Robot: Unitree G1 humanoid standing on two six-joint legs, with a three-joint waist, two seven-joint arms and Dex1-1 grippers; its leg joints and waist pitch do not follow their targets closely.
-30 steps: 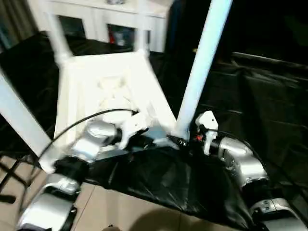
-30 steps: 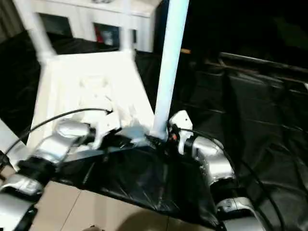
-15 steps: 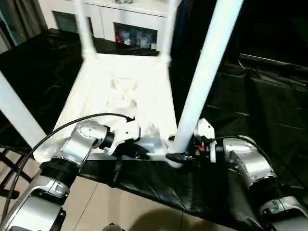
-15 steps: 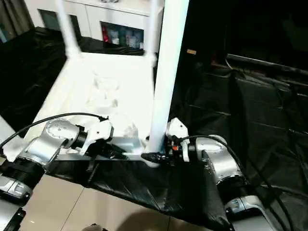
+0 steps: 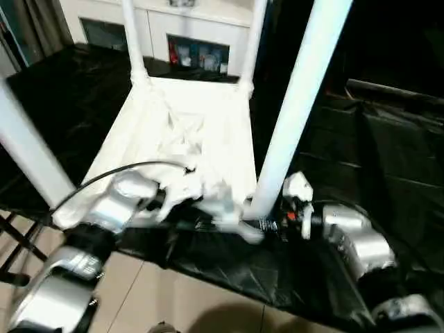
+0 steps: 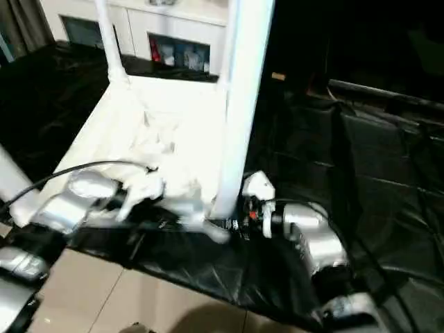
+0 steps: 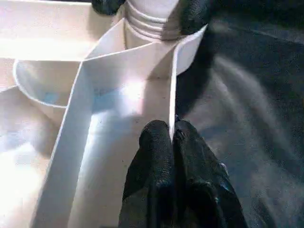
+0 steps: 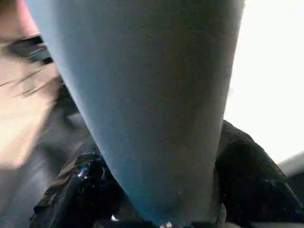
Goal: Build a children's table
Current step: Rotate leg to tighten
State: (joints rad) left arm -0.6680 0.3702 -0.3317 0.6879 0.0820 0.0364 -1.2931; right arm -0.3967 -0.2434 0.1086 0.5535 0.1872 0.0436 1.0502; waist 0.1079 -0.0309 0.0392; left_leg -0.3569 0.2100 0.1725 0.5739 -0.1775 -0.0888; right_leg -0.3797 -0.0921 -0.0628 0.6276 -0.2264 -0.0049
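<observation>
The children's table lies upside down, its white tabletop (image 5: 208,118) showing the ribbed underside. Four white legs stand up from its corner sockets. The near right leg (image 5: 295,118) rises tall beside my right arm. My right gripper (image 5: 267,223) is at that leg's base, and its black fingers (image 8: 78,190) press the tube (image 8: 156,95) from both sides. My left gripper (image 7: 171,135) is shut on the thin wall of the tabletop's near rim (image 7: 172,85), close to the same corner socket. The other legs stand at the near left (image 5: 28,149), far left (image 5: 128,35) and far right (image 5: 253,28).
A black sheet (image 5: 361,159) covers the surface under and right of the tabletop. A white cabinet with glass doors (image 5: 187,21) stands behind it. Tiled floor (image 5: 173,298) lies in front, and black stand legs (image 5: 14,243) show at the near left.
The camera has shifted. My right gripper's fingers have closed in around the base of the near right leg. The left gripper keeps its hold on the rim.
</observation>
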